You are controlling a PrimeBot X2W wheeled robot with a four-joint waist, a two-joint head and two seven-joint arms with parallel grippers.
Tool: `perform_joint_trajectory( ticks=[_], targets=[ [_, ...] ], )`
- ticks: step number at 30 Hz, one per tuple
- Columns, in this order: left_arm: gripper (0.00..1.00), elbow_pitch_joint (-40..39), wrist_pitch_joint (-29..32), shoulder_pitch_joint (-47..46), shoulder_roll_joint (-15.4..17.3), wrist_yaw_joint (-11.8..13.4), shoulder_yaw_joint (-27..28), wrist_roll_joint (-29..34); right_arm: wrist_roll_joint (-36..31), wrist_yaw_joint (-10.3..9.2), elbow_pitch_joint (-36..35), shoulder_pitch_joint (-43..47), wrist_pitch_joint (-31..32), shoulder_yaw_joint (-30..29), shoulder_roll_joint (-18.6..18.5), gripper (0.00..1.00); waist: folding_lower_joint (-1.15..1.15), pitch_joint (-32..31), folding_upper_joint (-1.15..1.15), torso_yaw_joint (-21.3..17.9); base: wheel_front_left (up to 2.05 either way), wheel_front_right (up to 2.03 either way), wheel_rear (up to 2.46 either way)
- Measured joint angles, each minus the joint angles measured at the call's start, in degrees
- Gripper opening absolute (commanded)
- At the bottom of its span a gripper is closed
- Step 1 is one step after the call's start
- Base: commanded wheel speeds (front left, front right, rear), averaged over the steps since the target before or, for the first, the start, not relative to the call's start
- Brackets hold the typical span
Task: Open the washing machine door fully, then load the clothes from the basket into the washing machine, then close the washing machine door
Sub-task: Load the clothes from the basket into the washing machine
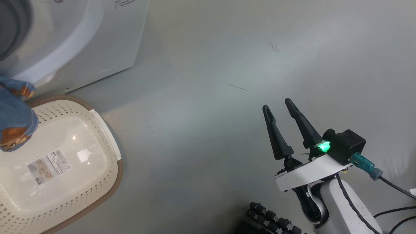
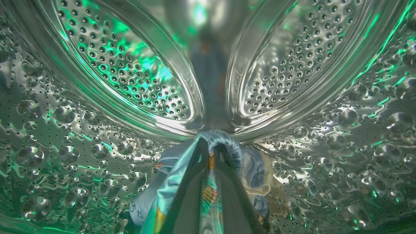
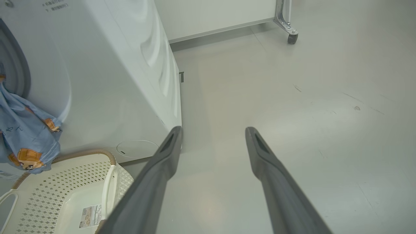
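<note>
My left gripper [image 2: 213, 145] reaches deep inside the steel perforated drum [image 2: 130, 74], shut on the light blue printed clothes [image 2: 169, 191], which wrap over its fingertips. A trailing part of the clothes [image 3: 22, 130] hangs out of the washing machine [image 3: 113, 81] opening and dangles over the basket [image 3: 42, 195]. In the head view the same blue fabric [image 1: 14, 117] shows at the left edge, above the cream basket [image 1: 97, 195], whose floor is bare apart from a barcode sticker. My right gripper [image 1: 276, 104] stands open over the floor, holding nothing. The door is out of view.
Grey floor [image 1: 208, 97] spreads to the right of the washing machine [image 1: 107, 39]. A metal frame on a caster [image 3: 292, 38] stands at the back by a white wall panel. A dark ribbed part [image 1: 273, 221] and cables lie near my right arm.
</note>
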Motion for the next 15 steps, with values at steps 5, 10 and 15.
perform_joint_trajectory(
  ticks=[5, 10, 15],
  targets=[
    [1.00, 2.37, -0.63, -0.01, -0.93, 0.03, -1.43, 1.10, -0.57, 0.01, 0.74, -0.03, 0.00, -0.25, 0.00, 1.00, 0.00, -1.29, 0.00, 0.99, 0.00, 0.00, 0.00],
    [1.00, 5.24, -2.03, 0.30, -2.33, 0.73, -2.23, 1.72, -0.67, 0.01, 1.56, -0.52, 0.00, -0.80, -0.02, 1.00, 0.00, -2.98, 0.00, 2.09, 0.00, 0.00, 0.00],
    [1.00, 8.42, -4.52, 1.89, -6.16, 1.29, -1.35, 1.11, -1.27, 0.01, 2.81, -0.74, 0.00, -1.34, -0.04, 1.00, 0.00, -5.52, 0.00, 3.58, 0.00, 0.00, 0.00]
  ],
)
